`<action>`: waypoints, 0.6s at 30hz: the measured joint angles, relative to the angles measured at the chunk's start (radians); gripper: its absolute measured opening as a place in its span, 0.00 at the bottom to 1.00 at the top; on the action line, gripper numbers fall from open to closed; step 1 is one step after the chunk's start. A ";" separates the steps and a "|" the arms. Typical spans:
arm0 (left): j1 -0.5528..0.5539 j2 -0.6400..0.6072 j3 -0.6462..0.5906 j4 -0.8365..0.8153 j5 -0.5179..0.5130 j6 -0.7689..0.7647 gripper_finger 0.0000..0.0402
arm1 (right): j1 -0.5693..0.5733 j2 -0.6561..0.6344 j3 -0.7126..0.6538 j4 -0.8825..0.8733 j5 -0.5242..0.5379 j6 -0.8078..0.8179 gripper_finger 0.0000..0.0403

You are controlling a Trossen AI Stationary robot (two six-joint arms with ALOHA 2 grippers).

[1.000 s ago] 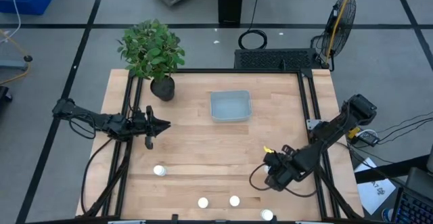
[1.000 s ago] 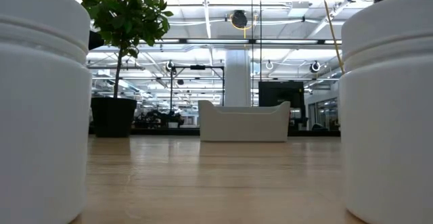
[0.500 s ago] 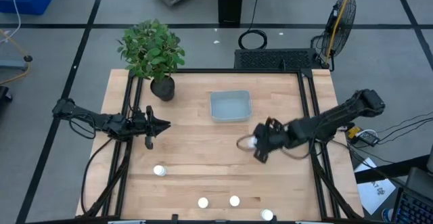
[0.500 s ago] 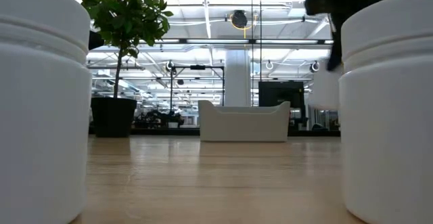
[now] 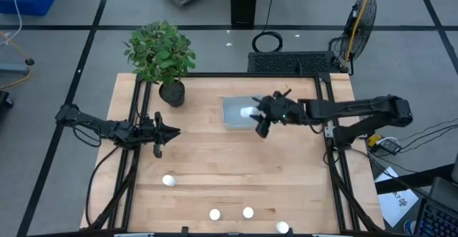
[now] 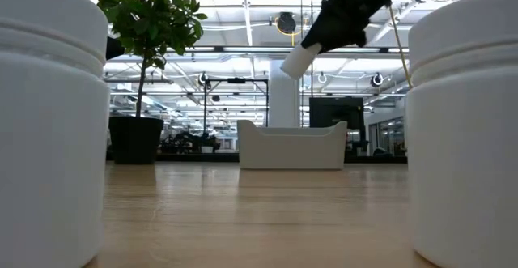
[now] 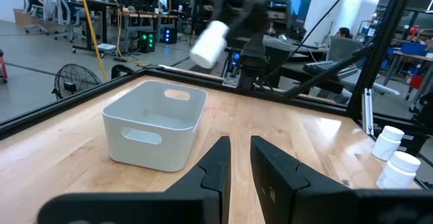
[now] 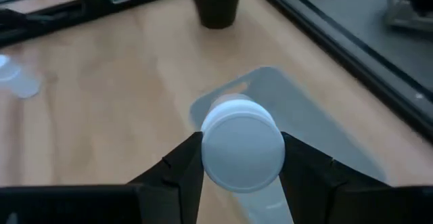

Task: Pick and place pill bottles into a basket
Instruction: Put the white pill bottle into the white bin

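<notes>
One pill bottle point(image 5: 247, 112) is pinched, tilted, between the closed fingers of the right gripper point(image 5: 256, 115), held in the air over the right-hand part of the basket point(image 5: 235, 119) — clear of its rim in the low view. Four more pill bottles stand on the table point(image 5: 215, 172) well apart from the basket, along the near edge: one point(image 5: 168, 181) to the left and three in a loose row point(image 5: 214, 214) point(image 5: 247, 213) point(image 5: 282, 228). The left gripper point(image 5: 170, 130) waits at the table's left side, near the potted plant point(image 5: 161, 54) — its fingers close together, only a narrow gap between them, holding nothing.
</notes>
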 joint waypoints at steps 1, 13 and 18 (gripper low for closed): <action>0.000 0.000 0.000 0.000 0.000 0.000 0.15 | -0.022 0.008 0.000 0.010 -0.016 -0.012 0.37; 0.000 0.000 0.000 0.000 0.000 0.000 0.15 | -0.210 0.114 0.054 -0.051 -0.178 -0.056 0.37; 0.000 0.000 0.000 0.000 0.000 0.000 0.15 | -0.224 0.219 0.201 -0.196 -0.175 -0.082 0.38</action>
